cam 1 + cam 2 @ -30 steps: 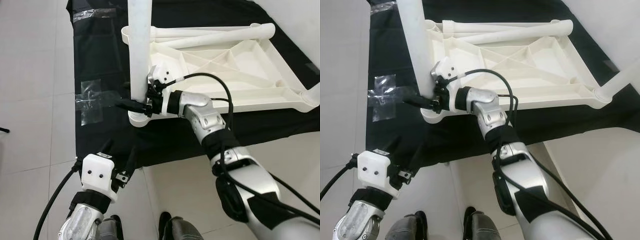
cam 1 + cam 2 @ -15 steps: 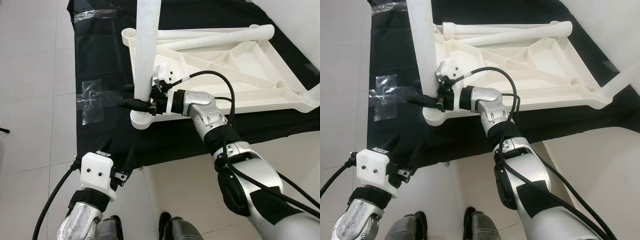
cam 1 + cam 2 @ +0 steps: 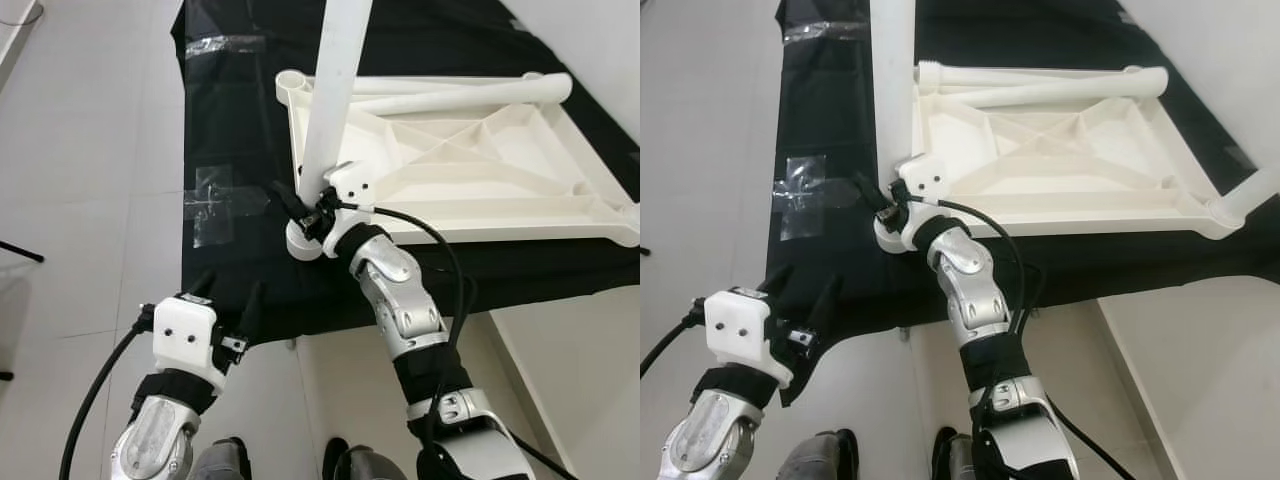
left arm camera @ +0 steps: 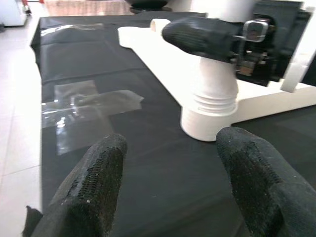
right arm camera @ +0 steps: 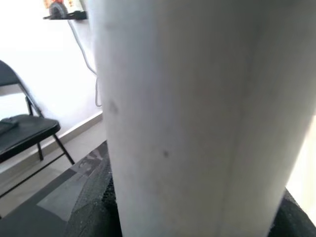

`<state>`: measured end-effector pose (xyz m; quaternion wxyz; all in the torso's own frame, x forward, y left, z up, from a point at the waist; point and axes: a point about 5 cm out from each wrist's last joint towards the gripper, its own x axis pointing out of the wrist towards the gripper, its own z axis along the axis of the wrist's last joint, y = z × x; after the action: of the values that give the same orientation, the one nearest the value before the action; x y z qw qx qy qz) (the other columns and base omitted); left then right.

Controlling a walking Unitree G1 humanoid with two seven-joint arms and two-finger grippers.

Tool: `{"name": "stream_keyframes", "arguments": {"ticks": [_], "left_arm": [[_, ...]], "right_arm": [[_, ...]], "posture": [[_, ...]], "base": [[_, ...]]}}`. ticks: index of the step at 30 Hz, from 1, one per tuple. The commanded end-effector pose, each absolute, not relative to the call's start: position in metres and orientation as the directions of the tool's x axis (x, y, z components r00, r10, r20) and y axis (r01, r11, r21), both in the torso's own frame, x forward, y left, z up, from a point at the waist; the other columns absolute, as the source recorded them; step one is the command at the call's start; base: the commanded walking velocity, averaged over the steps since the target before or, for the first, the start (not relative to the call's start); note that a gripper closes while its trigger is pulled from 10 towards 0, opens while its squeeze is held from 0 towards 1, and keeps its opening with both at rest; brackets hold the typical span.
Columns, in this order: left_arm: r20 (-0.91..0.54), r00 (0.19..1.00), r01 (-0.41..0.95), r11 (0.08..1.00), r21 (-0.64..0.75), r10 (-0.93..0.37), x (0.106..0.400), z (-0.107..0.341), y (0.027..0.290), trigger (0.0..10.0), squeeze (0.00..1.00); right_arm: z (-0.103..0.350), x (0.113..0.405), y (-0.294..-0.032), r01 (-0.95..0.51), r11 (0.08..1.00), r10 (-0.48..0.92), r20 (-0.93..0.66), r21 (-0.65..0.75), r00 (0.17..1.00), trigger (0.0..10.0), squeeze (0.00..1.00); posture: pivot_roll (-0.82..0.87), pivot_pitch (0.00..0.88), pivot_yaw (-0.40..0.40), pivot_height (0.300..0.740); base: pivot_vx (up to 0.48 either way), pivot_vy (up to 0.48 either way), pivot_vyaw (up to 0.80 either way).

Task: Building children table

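From the head views, the white plastic tabletop [image 3: 470, 160] lay upside down on a black cloth [image 3: 225, 120] on a table, ribs showing, its far corner cut off. The right claw [image 3: 300, 205] pinched the upright white leg [image 3: 335, 90] just above its corner socket [image 3: 300, 243]. In the left wrist view, the left claw [image 4: 170, 190] hung spread near that socket. The right wrist view was mostly blurred leg.
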<state>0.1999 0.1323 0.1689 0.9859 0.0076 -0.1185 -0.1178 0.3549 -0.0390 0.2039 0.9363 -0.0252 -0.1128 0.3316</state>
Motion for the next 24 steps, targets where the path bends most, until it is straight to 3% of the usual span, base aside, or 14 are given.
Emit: {"name": "stream_keyframes", "arguments": {"ticks": [1, 2, 3, 4, 5, 9, 10, 11, 13, 14, 16, 18, 23, 24], "left_arm": [[0.195, 0.954, 0.229, 0.973, 0.023, -0.229, 0.199, 0.162, 0.131, 10.0, 0.00], [0.195, 0.954, 0.229, 0.973, 0.023, -0.229, 0.199, 0.162, 0.131, 10.0, 0.00], [0.194, 0.956, 0.220, 0.975, 0.020, -0.220, 0.199, 0.161, 0.132, 10.0, 0.00], [0.194, 0.956, 0.220, 0.975, 0.020, -0.220, 0.199, 0.161, 0.132, 10.0, 0.00], [0.193, 0.958, 0.214, 0.977, 0.020, -0.214, 0.200, 0.160, 0.133, 10.0, 0.00], [0.194, 0.958, 0.210, 0.978, 0.017, -0.209, 0.201, 0.159, 0.134, 10.0, 0.00], [0.194, 0.958, 0.210, 0.978, 0.017, -0.209, 0.201, 0.159, 0.134, 10.0, 0.00], [0.193, 0.958, 0.212, 0.977, 0.015, -0.211, 0.201, 0.159, 0.133, 10.0, 0.00], [0.192, 0.958, 0.213, 0.977, 0.013, -0.211, 0.201, 0.159, 0.133, 10.0, 0.00], [0.191, 0.958, 0.214, 0.977, 0.011, -0.212, 0.201, 0.159, 0.132, 10.0, 0.00], [0.190, 0.958, 0.215, 0.977, 0.010, -0.213, 0.200, 0.158, 0.132, 10.0, 0.00], [0.184, 0.960, 0.215, 0.977, 0.007, -0.213, 0.200, 0.157, 0.131, 10.0, 0.00], [0.187, 0.960, 0.211, 0.977, 0.014, -0.210, 0.200, 0.158, 0.132, 10.0, 0.00], [0.188, 0.960, 0.211, 0.977, 0.015, -0.210, 0.201, 0.158, 0.131, 10.0, 0.00]], "right_arm": [[0.160, 0.357, -0.051, -0.598, 0.797, 0.601, 0.003, -0.080, 0.800, 2.8, 0.00], [0.160, 0.357, -0.051, -0.598, 0.797, 0.601, 0.003, -0.080, 0.800, 2.8, 0.00], [0.164, 0.360, -0.052, -0.606, 0.790, 0.610, 0.016, -0.092, 0.793, 10.0, 0.00], [0.164, 0.360, -0.052, -0.606, 0.790, 0.610, 0.016, -0.092, 0.793, 10.0, 0.00], [0.173, 0.360, -0.051, -0.634, 0.768, 0.639, 0.043, -0.085, 0.768, 10.0, 1.00], [0.206, 0.349, -0.046, -0.790, 0.607, 0.792, 0.153, -0.088, 0.591, 10.0, 1.00], [0.206, 0.349, -0.046, -0.790, 0.607, 0.792, 0.153, -0.088, 0.591, 10.0, 1.00], [0.215, 0.347, -0.047, -0.835, 0.537, 0.840, 0.169, -0.124, 0.515, 10.0, 0.70], [0.220, 0.346, -0.049, -0.856, 0.494, 0.866, 0.174, -0.150, 0.469, 10.0, 0.70], [0.223, 0.347, -0.049, -0.886, 0.432, 0.899, 0.162, -0.172, 0.407, 10.0, 0.00], [0.224, 0.347, -0.049, -0.901, 0.393, 0.917, 0.151, -0.183, 0.369, 10.0, 0.00], [0.229, 0.350, -0.050, -0.939, 0.264, 0.963, 0.111, -0.221, 0.244, 10.0, 0.00], [0.238, 0.359, -0.050, -0.962, 0.178, 0.983, 0.083, -0.208, 0.164, 10.0, 0.00], [0.240, 0.359, -0.051, -0.965, 0.164, 0.985, 0.086, -0.203, 0.149, 3.3, 0.00]], "posture": [[0.16, 0.262, -0.107, 0.740], [0.16, 0.262, -0.107, 0.740], [0.16, 0.260, -0.109, 0.740], [0.16, 0.260, -0.109, 0.740], [0.16, 0.255, -0.112, 0.740], [0.15, 0.251, -0.105, 0.740], [0.15, 0.251, -0.105, 0.740], [0.15, 0.251, -0.101, 0.740], [0.15, 0.253, -0.100, 0.740], [0.16, 0.254, -0.100, 0.740], [0.16, 0.253, -0.100, 0.740], [0.17, 0.256, -0.098, 0.740], [0.18, 0.259, -0.104, 0.740], [0.18, 0.255, -0.108, 0.740]], "base": [[0.000, 0.000, 0.00], [0.000, 0.000, 0.00], [0.000, 0.000, 0.00], [0.000, 0.000, 0.00], [0.000, 0.000, 0.00], [0.000, 0.000, 0.00], [0.000, 0.000, 0.00], [0.000, 0.000, 0.00], [0.000, 0.000, 0.00], [0.000, 0.000, 0.00], [0.000, 0.000, 0.00], [0.000, 0.000, 0.00], [0.000, 0.000, 0.00], [0.000, 0.000, 0.00]]}}
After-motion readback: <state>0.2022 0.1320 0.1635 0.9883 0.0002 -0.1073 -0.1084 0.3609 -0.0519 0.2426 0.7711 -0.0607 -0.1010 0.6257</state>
